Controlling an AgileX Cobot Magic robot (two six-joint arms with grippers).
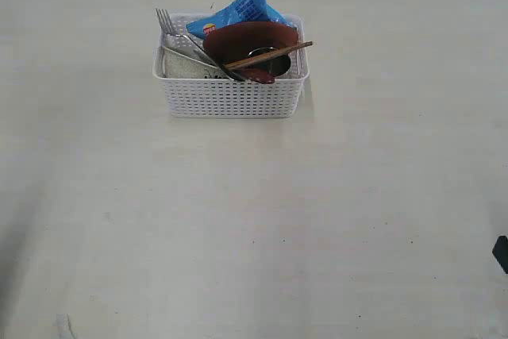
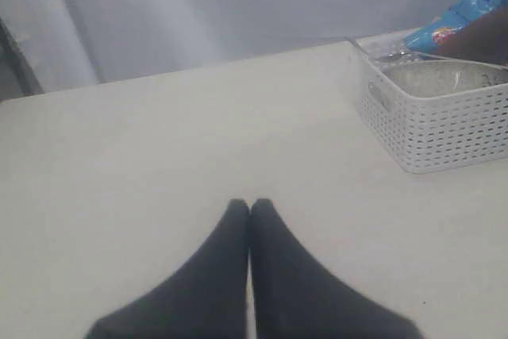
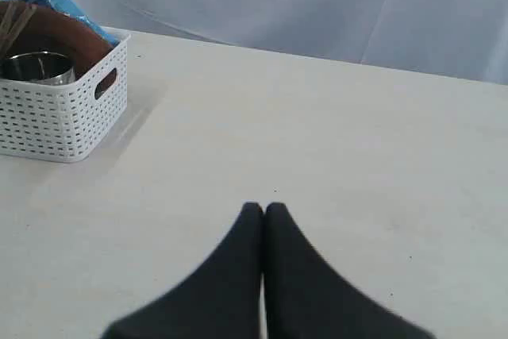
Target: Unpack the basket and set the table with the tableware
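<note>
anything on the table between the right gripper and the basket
No. In the right wrist view, the stretch of table between the shut right gripper and the basket is bare.

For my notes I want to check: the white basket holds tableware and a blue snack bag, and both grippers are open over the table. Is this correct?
Not quite: both grippers are shut. The left gripper and right gripper show fingertips pressed together in their wrist views. The basket does hold tableware and the blue snack bag.
</note>
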